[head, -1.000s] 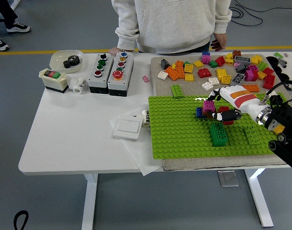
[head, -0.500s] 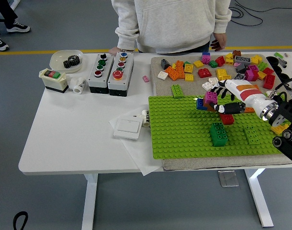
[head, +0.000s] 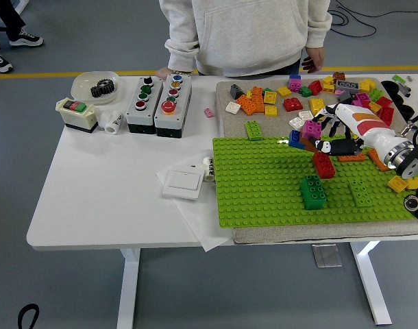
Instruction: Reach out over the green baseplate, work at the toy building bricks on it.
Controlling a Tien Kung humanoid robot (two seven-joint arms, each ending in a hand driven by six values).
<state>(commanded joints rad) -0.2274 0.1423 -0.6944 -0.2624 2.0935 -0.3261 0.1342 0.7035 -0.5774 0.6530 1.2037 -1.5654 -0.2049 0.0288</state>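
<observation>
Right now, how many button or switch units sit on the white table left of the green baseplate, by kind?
Grey push-button boxes: 2
Cream box with a green and red switch: 1
White flat wall switch: 1
Total: 4

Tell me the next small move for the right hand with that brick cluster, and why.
Probably lower it back onto the green baseplate and set it down. The right hand holds the brick cluster lifted at the far edge of the green baseplate, beside the pile.
</observation>
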